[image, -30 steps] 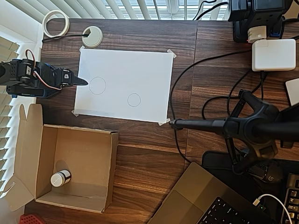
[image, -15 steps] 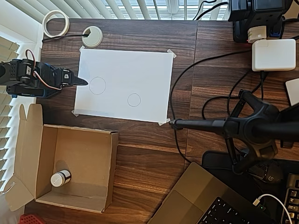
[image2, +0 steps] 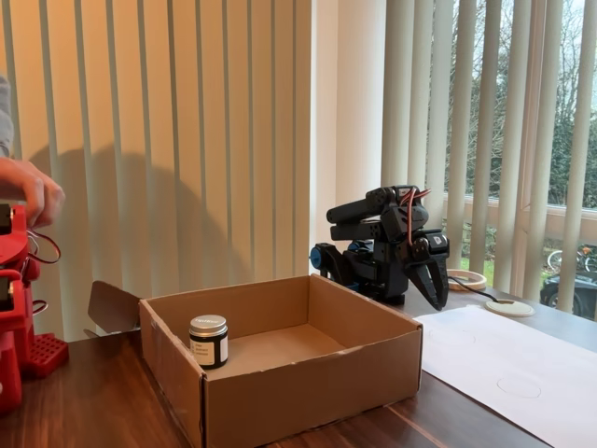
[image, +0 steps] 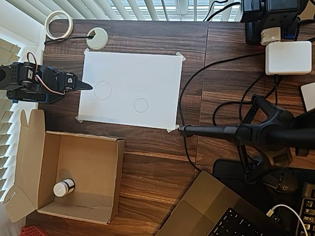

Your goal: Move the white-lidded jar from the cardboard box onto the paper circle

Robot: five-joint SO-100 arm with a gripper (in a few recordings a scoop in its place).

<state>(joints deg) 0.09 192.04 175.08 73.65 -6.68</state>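
Brown corrugated walls of the cardboard box (image: pixel 74 177) stand open on the dark wood table (image: pixel 157 162), and the white-lidded jar (image: pixel 63 188) sits upright on the box floor near one corner; the fixed view shows it (image2: pixel 208 341) the same way, close to the left wall. Nothing has shifted since the earlier overhead pictures: jar, box and arm all lie exactly as they did a second ago. The black arm is folded by the left edge of the white paper sheet (image: pixel 130 88), its gripper (image: pixel 83 85) pointing at that edge with the fingers drawn together to a point and nothing between them; in the fixed view the gripper (image2: pixel 435 287) hangs tip-down behind the box. The paper circle (image: pixel 141 105) lies bare on the sheet, well apart from the jar, with the larger circle (image: pixel 103 90) nearer the gripper.
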